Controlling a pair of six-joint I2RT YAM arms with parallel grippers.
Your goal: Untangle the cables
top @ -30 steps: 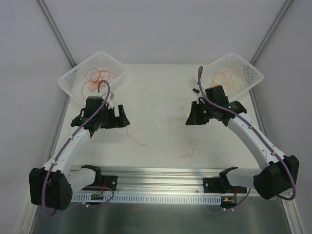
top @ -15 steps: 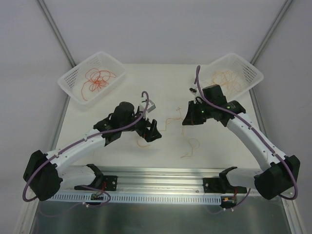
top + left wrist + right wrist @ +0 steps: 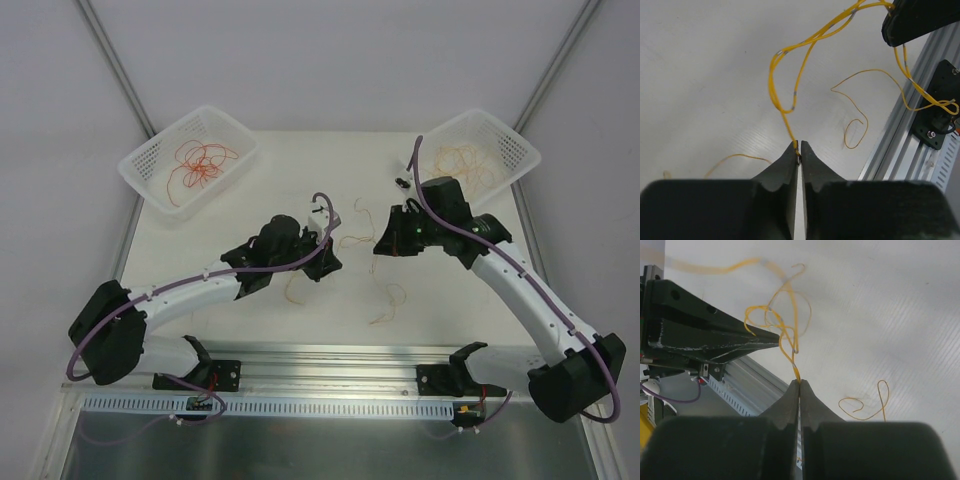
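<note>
Cables [image 3: 788,126] gripped from two sides
The left claw [image 3: 798,150] and right claw [image 3: 799,385] are each closed on a yellow strand over the middle of the counter [image 3: 320,170], tips near each other.

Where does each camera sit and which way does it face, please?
Top external: high behind the bases, looking down on the table, left arm and right arm.
Left wrist: on the left arm, looking along the left gripper, shut on yellow cables, toward the table.
Right wrist: on the right arm, looking along the right gripper, shut on them too.
Shared: both wrist views show that tangle and the opposite gripper.
</note>
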